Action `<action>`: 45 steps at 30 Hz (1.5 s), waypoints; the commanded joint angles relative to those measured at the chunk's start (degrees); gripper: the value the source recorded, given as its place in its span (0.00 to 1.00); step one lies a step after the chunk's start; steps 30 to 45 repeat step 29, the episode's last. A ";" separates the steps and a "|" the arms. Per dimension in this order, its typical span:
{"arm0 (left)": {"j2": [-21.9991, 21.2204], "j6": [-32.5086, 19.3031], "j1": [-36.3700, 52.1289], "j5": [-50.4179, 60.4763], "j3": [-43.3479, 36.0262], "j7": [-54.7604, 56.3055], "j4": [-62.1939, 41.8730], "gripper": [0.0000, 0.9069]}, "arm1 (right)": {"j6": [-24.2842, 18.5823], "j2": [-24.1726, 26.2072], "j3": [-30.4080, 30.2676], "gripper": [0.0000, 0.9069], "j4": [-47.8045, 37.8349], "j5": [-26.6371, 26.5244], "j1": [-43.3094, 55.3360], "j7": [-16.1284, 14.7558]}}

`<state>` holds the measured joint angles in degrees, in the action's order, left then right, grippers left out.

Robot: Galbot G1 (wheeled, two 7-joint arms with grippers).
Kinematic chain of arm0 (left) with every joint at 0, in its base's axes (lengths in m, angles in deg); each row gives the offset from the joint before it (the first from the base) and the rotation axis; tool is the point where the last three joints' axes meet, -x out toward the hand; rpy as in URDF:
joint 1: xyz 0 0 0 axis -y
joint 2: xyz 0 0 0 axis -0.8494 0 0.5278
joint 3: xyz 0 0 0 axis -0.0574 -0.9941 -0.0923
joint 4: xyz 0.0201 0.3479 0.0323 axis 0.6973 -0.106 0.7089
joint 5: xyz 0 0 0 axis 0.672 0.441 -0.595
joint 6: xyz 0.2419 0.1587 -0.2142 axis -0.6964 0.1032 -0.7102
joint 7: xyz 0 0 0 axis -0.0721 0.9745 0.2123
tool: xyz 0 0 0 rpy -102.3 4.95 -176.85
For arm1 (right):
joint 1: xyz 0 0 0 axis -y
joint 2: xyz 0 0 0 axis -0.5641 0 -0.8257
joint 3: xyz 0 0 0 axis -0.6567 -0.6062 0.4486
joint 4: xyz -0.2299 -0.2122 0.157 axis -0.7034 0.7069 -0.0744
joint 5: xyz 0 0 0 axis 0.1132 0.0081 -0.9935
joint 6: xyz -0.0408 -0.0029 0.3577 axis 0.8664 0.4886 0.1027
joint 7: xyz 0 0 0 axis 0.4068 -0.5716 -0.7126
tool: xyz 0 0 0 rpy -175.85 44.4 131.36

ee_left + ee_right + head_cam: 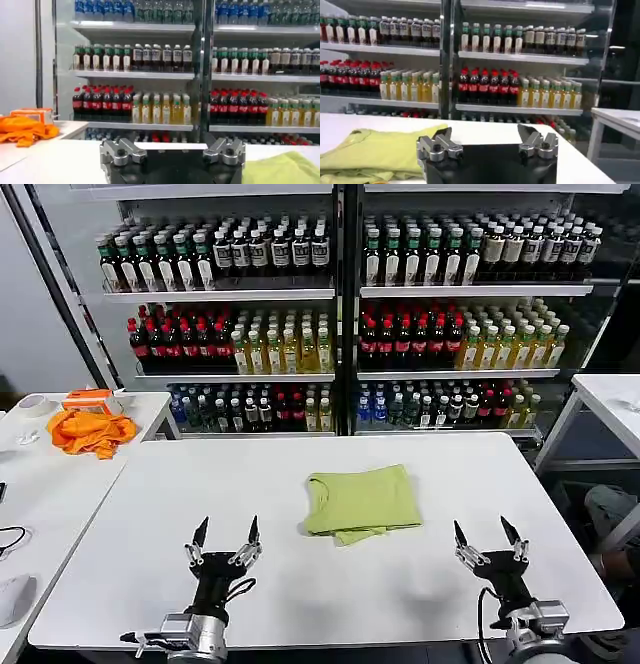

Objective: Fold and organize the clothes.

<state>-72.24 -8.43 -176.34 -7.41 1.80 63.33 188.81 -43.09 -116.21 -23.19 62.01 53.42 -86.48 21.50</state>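
The clothes, a lime-green T-shirt point(362, 501), lie folded into a compact rectangle near the middle of the white table point(150, 514). Part of the shirt also shows in the left wrist view point(287, 170) and the right wrist view point(372, 155). My left gripper point(226, 530) stands open near the front edge, to the left of the shirt, with nothing between its fingers. My right gripper point(489, 531) stands open near the front edge, to the right of the shirt, also holding nothing. Neither gripper touches the shirt.
A bright orange cloth point(90, 431) and an orange box point(88, 398) lie on a second table at the left. Shelves of bottles point(400, 334) stand behind the table. Another white table point(612, 399) is at the right.
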 commanded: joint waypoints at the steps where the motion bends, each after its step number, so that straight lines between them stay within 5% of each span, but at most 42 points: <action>1: -0.20 0.36 -1.39 1.87 0.06 0.03 1.99 1.00 | -1.76 -0.86 3.18 1.00 4.21 2.24 -6.36 0.15; 45: 0.10 0.59 -2.29 1.97 -0.23 -0.01 3.13 1.00 | -1.07 -2.13 3.53 1.00 7.36 3.70 -7.52 0.94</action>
